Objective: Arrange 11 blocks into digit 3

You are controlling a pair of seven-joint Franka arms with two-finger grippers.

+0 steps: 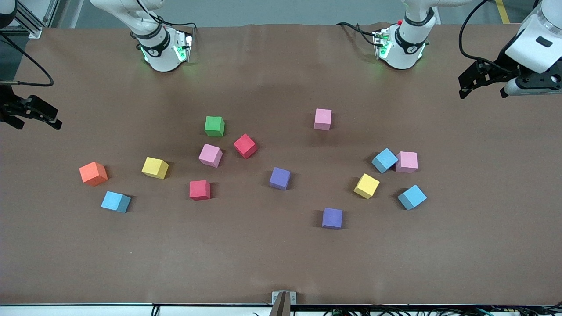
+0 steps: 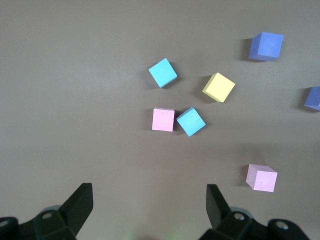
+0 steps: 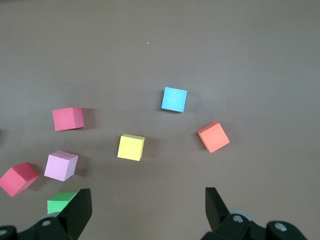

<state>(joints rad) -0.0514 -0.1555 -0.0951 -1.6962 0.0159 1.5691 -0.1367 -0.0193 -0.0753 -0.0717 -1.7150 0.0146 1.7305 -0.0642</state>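
Table (image 1: 281, 263): brown, bearing fourteen scattered cubes, none stacked.
Left arm: waiting, raised over the table edge at its own end.
Right arm: waiting, raised over the table edge at its own end.
Left gripper (image 1: 483, 85) (image 2: 147, 202): released, fingers spread wide, grasping nothing, over bare table.
Right gripper (image 1: 37, 116) (image 3: 145, 207): released, fingers spread wide, grasping nothing, over bare table.
Green block (image 1: 214, 126) (image 3: 61, 203): mid-table, farthest from the front camera among the right arm's group.
Red blocks: one (image 1: 245, 145) (image 3: 18, 178) near the green, turned on a diagonal; one (image 1: 199, 189) (image 3: 68, 118) nearer the front camera.
Pink blocks: one (image 1: 210, 155) (image 3: 61, 165) between green and the nearer red; one (image 1: 322, 119) (image 2: 261, 177) alone, farthest from the front camera; one (image 1: 406, 161) (image 2: 163, 119) toward the left arm's end.
Blue blocks: one (image 1: 384, 160) (image 2: 191, 121) touching that last pink at a corner; one (image 1: 412, 197) (image 2: 162, 72) nearer the front camera; one (image 1: 116, 202) (image 3: 174, 99) toward the right arm's end.
Yellow blocks: one (image 1: 366, 186) (image 2: 218, 87) beside the two blues at the left arm's end; one (image 1: 155, 167) (image 3: 131, 147) toward the right arm's end.
Purple blocks: one (image 1: 280, 178) (image 2: 313, 98) mid-table; one (image 1: 332, 218) (image 2: 266, 46) nearest the front camera.
Orange cube (image 1: 93, 173) (image 3: 213, 137): closest to the right arm's end, near the blue there.
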